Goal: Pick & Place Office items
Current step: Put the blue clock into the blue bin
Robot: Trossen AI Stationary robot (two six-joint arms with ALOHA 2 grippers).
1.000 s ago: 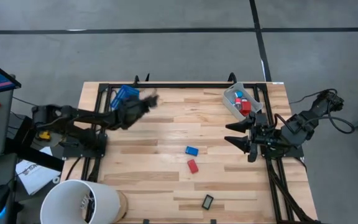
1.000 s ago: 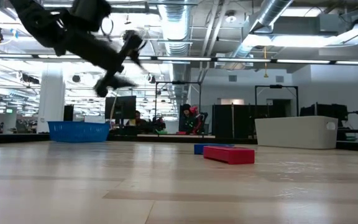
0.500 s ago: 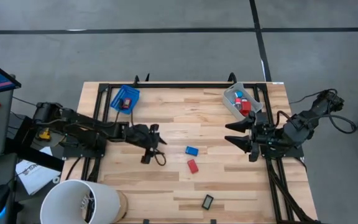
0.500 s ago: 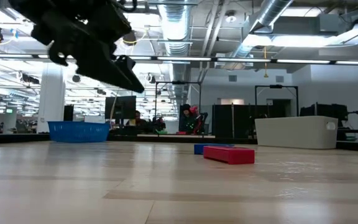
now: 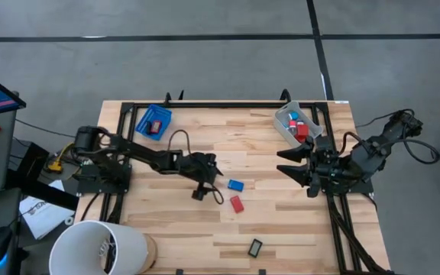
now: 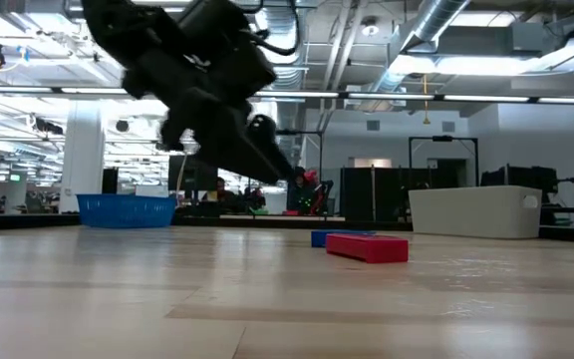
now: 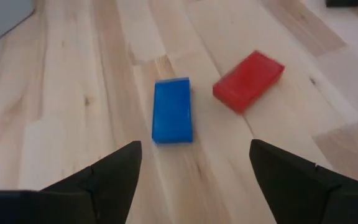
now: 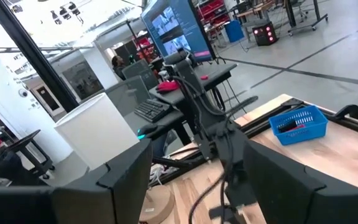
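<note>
The left gripper (image 5: 207, 186) is hanging over the middle of the surface (image 5: 174, 229) with its fingers (image 7: 114, 171) wide apart and nothing in them, pointing at the blue block (image 7: 171, 110) with the red block (image 7: 248, 79) just beside it. To grab it well, I think it should be going straight down with one finger on each long side, not bumping the red one. The right gripper (image 5: 295, 166) is waiting by the right edge, fingers apart and holding nothing.

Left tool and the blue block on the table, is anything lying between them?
No. The left wrist view shows only bare wood between the open left tool and the blue block.
</note>
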